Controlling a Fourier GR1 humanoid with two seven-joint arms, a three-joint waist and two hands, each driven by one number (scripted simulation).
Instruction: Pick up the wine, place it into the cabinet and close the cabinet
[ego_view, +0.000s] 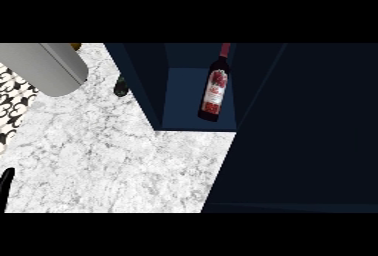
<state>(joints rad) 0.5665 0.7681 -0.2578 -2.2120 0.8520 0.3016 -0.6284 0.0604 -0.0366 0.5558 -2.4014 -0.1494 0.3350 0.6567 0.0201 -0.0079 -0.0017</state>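
Far across the marble counter (111, 160), inside the dark blue cabinet (148, 75), the wine (212, 90) stands on the cabinet's blue floor, a dark bottle with a red and white label and a red capped neck pointing away toward the far side. It sits right of the middle of the open compartment, closer to the right inner wall than to the left one, and nothing is touching it. To the right, the cabinet door (310, 130) stands open, a broad dark panel that covers the whole right part of the view and reaches down over the counter's near right corner. At the far left a grey object stands on the corner of the counter, its rounded end pointing toward the cabinet; just beyond that end, a small dark shape lies against the cabinet's left wall, but I cannot tell what it is. At the near left edge a thin black sliver of the left hand (7, 187) pokes up beside the counter; whether it is spread or curled, I cannot tell. A patterned black and white surface (13, 95) shows along the far left edge beyond the marble.
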